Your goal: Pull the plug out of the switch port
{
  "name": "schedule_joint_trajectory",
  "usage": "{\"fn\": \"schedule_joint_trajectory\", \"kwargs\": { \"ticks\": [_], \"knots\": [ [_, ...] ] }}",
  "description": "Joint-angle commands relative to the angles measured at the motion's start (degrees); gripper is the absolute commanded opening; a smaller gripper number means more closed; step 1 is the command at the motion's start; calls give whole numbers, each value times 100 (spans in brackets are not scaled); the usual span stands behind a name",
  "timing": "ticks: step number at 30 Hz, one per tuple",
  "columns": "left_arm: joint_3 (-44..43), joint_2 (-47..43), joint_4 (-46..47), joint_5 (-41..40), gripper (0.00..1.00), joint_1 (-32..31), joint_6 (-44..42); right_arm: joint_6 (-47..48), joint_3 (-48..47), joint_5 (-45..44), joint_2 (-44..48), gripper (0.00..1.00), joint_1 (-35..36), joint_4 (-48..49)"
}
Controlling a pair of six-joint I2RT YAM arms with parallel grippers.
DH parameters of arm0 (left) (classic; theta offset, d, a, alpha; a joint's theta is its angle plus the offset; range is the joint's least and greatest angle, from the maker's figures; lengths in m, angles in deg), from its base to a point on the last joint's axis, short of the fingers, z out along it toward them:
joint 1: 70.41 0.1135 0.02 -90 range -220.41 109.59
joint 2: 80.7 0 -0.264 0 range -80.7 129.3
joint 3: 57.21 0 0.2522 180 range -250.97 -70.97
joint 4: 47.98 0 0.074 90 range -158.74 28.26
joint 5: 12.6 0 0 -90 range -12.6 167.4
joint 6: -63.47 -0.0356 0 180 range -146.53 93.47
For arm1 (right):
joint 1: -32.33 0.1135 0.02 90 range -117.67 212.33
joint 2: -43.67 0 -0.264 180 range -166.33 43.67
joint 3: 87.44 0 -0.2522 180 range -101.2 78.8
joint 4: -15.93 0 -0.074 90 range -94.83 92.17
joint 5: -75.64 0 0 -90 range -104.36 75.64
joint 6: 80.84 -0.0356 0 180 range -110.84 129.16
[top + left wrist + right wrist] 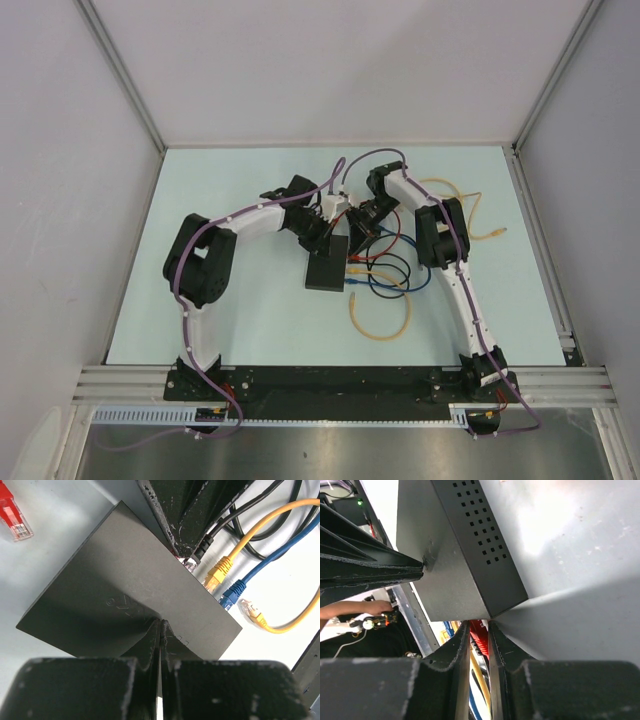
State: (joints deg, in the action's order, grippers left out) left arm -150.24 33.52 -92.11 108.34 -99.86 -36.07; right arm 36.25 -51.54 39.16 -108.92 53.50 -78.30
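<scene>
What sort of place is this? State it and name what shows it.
Probably a robotics lab test cell: plain white panel walls on aluminium framing, two arms bolted to a pale table, and a network switch with loose patch cables.

A robotics laboratory test cell, seen from above. Plain pale walls [330, 70] held by aluminium frame posts [122, 75] box in a pale green desk [250, 320] on three sides. At its near edge, aluminium rails [120, 383] carry a black base plate [340, 385] with two white-and-black robot arms bolted to it, the left arm [215, 250] and the right arm [455, 280]. Purple cabling [372, 153] runs along each arm. A slotted cable duct [140, 413] lies in front of the bases, beside a brushed steel surface [330, 455]. On the desk lie a flat black switch [327, 268] and loose yellow, blue, red and black network cables [222, 570].
</scene>
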Motion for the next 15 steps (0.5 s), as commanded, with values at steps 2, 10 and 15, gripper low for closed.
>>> {"fn": "schedule_joint_trajectory", "kwargs": {
  "ticks": [2, 10, 15],
  "knots": [
    [298, 541, -584, -897, 0, -122, -364, 472, 166, -756, -298, 0, 159, 551],
    [333, 523, -566, -923, 0, -122, -382, 957, 203, -834, -402, 0, -7, -66],
    [306, 540, -575, -923, 0, -131, -391, 727, -176, -790, -491, 0, -122, 119]
  ]
}}
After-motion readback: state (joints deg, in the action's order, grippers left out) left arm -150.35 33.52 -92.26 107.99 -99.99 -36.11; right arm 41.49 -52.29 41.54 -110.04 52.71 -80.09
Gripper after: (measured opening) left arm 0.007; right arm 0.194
